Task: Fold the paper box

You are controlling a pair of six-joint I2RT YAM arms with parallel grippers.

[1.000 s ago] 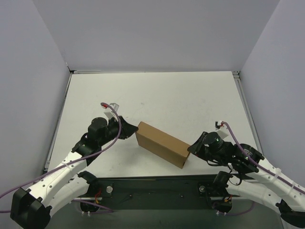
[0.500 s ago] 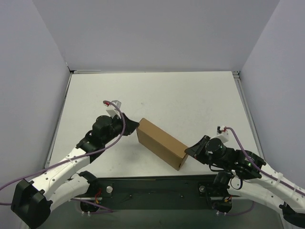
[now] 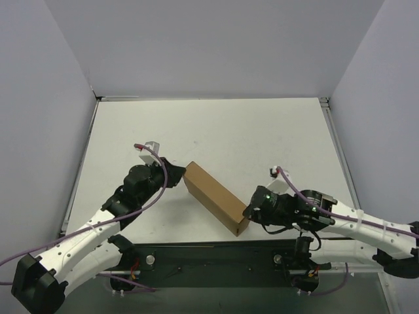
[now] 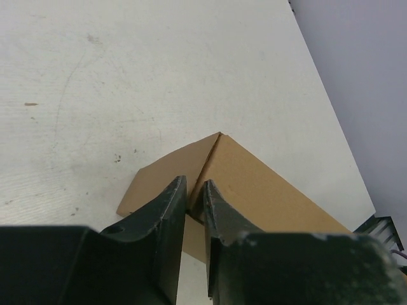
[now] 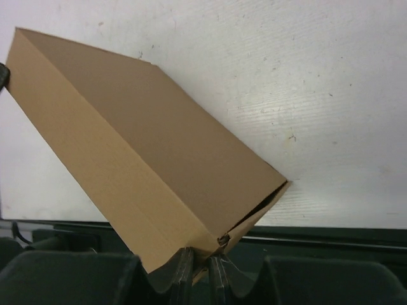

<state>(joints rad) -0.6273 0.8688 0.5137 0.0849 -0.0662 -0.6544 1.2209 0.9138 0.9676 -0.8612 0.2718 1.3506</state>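
The paper box (image 3: pixel 213 195) looks almost all folded. It is held slantwise near the front of the surface (image 3: pixel 229 131), between the two arms. I cannot tell if it rests there or hangs just above.

The left end effector (image 3: pixel 178 175) is nearly closed and pinches the thin cardboard edge at the far end. The right end effector (image 3: pixel 249 212) is nearly closed too and pinches the near corner.

Beside that corner, the end flap (image 5: pixel 261 203) gapes a little. I think the next move is to press it in flat while the other end is held steady.
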